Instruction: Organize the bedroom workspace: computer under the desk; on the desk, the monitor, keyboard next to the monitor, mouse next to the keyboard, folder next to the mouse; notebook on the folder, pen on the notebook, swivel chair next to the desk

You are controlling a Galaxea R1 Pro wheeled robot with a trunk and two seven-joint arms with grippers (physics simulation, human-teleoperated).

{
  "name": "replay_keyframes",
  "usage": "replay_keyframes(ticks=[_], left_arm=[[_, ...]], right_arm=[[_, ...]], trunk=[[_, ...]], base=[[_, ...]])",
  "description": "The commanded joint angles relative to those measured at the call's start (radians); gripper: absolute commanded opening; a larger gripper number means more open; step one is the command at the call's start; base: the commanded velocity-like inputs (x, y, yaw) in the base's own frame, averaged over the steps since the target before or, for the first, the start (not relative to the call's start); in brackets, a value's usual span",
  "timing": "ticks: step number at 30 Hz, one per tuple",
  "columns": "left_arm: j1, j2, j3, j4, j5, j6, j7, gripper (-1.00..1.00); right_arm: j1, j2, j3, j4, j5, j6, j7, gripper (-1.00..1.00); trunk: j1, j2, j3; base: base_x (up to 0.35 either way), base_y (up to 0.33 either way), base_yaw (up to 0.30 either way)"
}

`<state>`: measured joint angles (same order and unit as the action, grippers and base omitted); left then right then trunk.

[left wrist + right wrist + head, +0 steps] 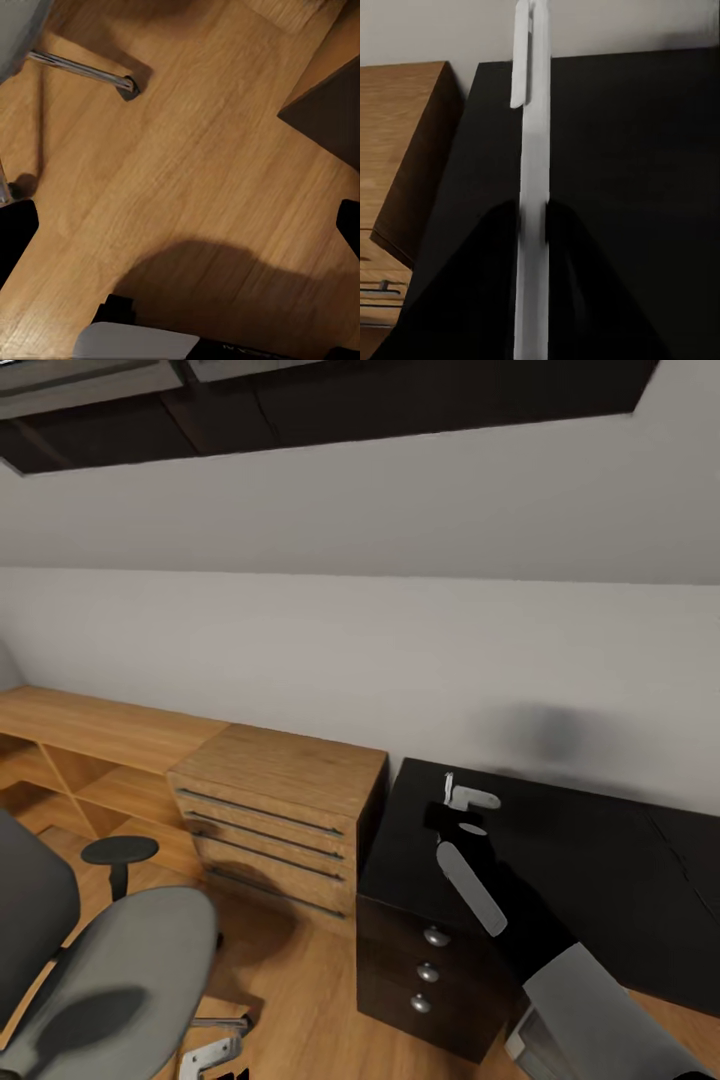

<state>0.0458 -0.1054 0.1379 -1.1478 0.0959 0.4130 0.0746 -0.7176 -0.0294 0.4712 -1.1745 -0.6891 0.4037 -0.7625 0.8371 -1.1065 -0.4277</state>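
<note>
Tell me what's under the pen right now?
The right claw holds the pen over the desk; bare black top shows beneath. The claw's fingers cover the part nearest the camera.

Black desk (620, 880) top, wood floor (300, 1000) w/ swivel chair (120, 980).

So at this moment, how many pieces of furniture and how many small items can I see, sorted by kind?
Desks: 1, the black desk.
Wooden drawer units: 1, the drawer unit.
Chairs: 1, the grey chair.
Low wooden shelves: 1, the shelf.
Pens: 1, the white pen, pinched in the right tool.
Total: 5.
</note>
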Motion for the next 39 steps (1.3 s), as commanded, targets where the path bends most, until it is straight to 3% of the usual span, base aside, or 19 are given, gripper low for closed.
replay_keyframes(ticks=[1,6,11,22,33,39], left_arm=[[0.0,-0.001,0.0,0.005,0.01,-0.003,0.005,1.0],[0.0,0.0,0.001,0.026,0.01,-0.049,0.004,1.0],[0.0,0.0,0.001,0.033,0.01,-0.066,0.005,1.0],[0.0,0.0,0.0,0.036,0.011,-0.072,0.005,1.0],[0.0,0.0,0.002,0.04,0.012,-0.074,0.006,1.0],[0.0,0.0,0.008,0.041,0.012,-0.074,0.007,1.0]], right_arm=[[-0.001,-0.001,0.003,-0.002,-0.006,0.003,-0.014,-1.0],[0.0,-0.009,-0.015,0.0,-0.007,0.001,-0.037,-1.0],[0.001,-0.019,-0.082,0.012,-0.007,0.0,-0.043,-1.0],[0.001,-0.02,-0.343,0.068,-0.006,0.004,-0.044,-1.0],[0.0,-0.025,-0.422,0.125,-0.004,-0.001,-0.045,-1.0],[0.0,-0.055,-0.461,0.151,-0.004,-0.003,-0.041,-1.0]], trunk=[[-0.004,0.007,0.002],[-0.023,0.042,0.018],[-0.042,0.077,0.034],[-0.084,0.154,0.068],[-0.126,0.231,0.103],[-0.134,0.245,0.109]], base=[[0.0,0.0,-0.112],[0.0,0.0,-0.2],[0.0,0.0,-0.266],[0.0,0.0,-0.286],[0.0,0.0,-0.29],[0.0,0.0,-0.29]])
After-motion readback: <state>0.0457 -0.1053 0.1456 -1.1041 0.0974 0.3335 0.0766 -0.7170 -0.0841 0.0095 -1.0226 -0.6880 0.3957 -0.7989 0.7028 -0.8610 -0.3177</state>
